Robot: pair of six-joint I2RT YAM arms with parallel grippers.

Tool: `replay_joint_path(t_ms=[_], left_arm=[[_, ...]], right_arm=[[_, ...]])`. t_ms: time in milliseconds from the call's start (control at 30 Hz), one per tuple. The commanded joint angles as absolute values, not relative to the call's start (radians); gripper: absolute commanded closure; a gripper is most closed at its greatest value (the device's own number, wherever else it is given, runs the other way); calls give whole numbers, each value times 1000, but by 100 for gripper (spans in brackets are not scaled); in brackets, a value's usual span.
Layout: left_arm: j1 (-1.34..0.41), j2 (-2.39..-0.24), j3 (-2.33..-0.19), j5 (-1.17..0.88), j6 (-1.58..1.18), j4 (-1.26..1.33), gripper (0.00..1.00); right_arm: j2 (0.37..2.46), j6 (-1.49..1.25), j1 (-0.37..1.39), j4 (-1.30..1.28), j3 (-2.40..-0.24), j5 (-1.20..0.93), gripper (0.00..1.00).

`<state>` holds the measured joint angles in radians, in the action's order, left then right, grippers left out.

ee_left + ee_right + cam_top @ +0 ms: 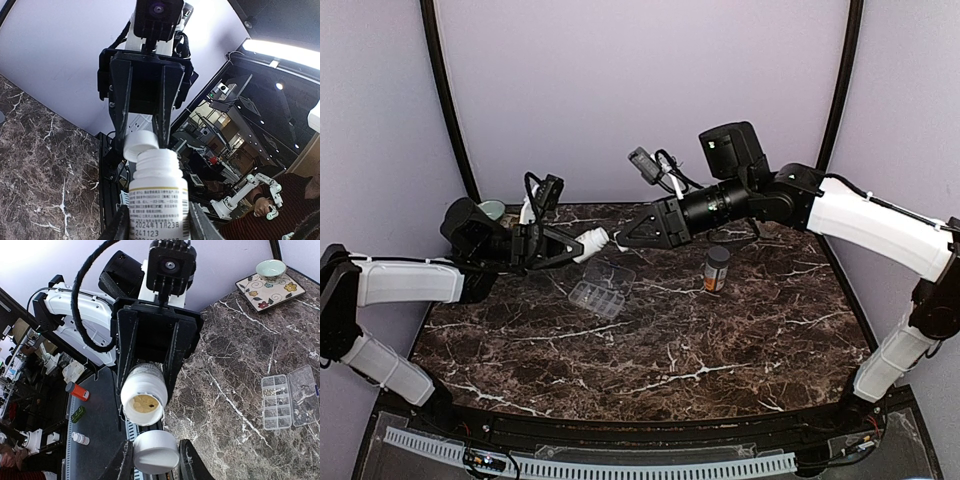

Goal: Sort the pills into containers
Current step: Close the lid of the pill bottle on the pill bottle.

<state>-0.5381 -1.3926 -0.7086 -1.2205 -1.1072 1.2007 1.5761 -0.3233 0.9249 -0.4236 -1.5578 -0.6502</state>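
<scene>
Containers [598, 296]: a clear compartmented box lying on the dark marbled tabletop [670, 360], its hinged lid folded open flat beside it. Above and just behind the containers the two arms meet tip to tip. The left gripper [570, 247] has its fingers pinching a white pill bottle [592, 241] by the body, held roughly level with its open mouth turned towards the right arm. The right wrist view shows small pills [144, 402] inside the neck. The right gripper [622, 240] has its fingers pinching the white cap [156, 452], which is clear of the neck and just beside the mouth. To the right of the containers, well apart, an amber bottle [717, 268] with a dark cap stands upright. Far to the left of the containers, behind the left arm, sits a pale bowl [492, 209]; the right wrist view shows it resting on a flower-patterned square plate [260, 294].
</scene>
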Motion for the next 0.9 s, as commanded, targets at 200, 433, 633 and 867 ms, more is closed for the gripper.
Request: replay_joint_path(t_ms=[200, 433, 633, 867], left_arm=[[-561, -1439, -774, -1259, -1078, 1174, 100], [-572, -1467, -806, -1271, -1078, 1162, 100], [-577, -1483, -820, -1282, -1081, 1157, 100], [-578, -1491, -840, -1285, -1085, 1158, 100]], right_arm=[[1566, -328, 934, -380, -1594, -667, 96], [1577, -321, 935, -383, -1596, -672, 95], [1584, -316, 934, -387, -1608, -676, 95], [1586, -304, 935, -404, -1615, -676, 95]])
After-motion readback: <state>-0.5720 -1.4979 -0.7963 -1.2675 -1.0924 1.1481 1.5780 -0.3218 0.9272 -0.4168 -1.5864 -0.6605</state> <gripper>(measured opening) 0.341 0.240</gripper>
